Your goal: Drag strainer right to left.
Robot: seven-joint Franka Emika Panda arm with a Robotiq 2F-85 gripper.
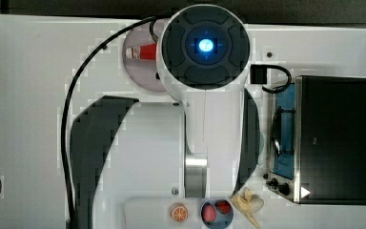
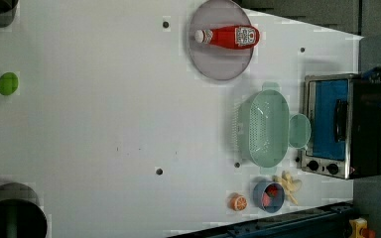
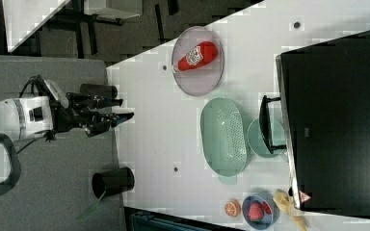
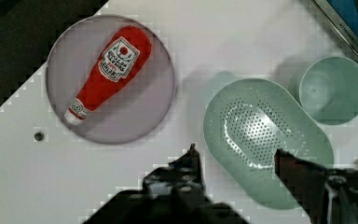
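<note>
- In the left view, going left to right: a green ball [image 2: 8, 83] sits alone on the white surface [image 2: 104, 114] near the left view's left edge, well apart from everything else.
- Next comes a grey plate [image 2: 213, 69] carrying a red ketchup bottle [image 2: 228, 36] lying on its side.
- Just past the plate is the strainer [image 2: 263, 128], a pale green oval with a dotted bottom, resting mouth-up on the surface.
- A small round cup [image 2: 299, 131] of the same green stands touching or just beside the strainer's far side, between it and the toaster oven [image 2: 342, 126].
- Toward the left view's bottom, an orange slice [image 2: 238, 202], a blue bowl [image 2: 269, 196] of red fruit and a banana [image 2: 290, 186] lie in a row.
- The tool [image 4: 237, 161] hangs above the strainer in the wrist view; its two dark fingers [image 4: 193, 163] stand fairly wide apart and hold nothing.
- My reading: the drag has not begun; this is the approach step, with the strainer untouched beside the oven.
- The next move likely calls for lowering the tool so one finger drops inside the strainer's rim, pinching the wall, then pulling it across the open surface toward the left view's left, clear of the plate and cup.
</note>
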